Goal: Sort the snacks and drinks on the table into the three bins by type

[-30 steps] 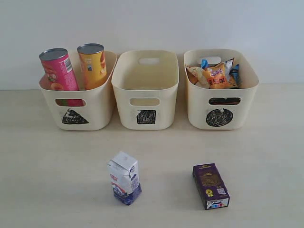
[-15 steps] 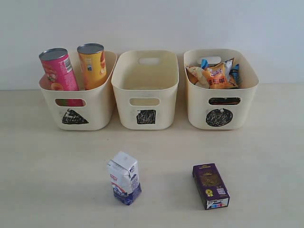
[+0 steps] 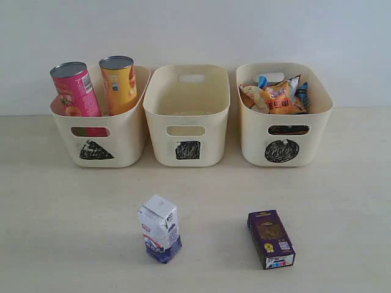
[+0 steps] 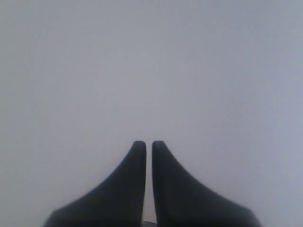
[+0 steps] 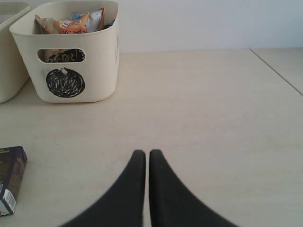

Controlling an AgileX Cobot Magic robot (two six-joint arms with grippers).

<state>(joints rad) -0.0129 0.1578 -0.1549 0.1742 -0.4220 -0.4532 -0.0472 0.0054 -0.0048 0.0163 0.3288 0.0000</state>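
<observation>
The pink tube [image 3: 76, 90] and the yellow-orange tube [image 3: 120, 82] stand in the triangle bin [image 3: 98, 149]. The square bin [image 3: 187, 146] holds nothing that I can see. Crinkly bags [image 3: 278, 96] fill the circle bin [image 3: 282, 149], which also shows in the right wrist view [image 5: 66, 82]. On the table stand the white-and-blue carton [image 3: 160, 228] and, lying flat, the dark purple box [image 3: 271, 238], whose end shows [image 5: 10, 179] in the right wrist view. My right gripper [image 5: 147, 153] is shut over bare table. My left gripper [image 4: 148, 144] is shut against a blank grey background. Neither arm appears in the exterior view.
A pale wall rises right behind the three bins. The table's right edge [image 5: 279, 71] shows in the right wrist view. Bare tabletop lies between the bins and the two cartons.
</observation>
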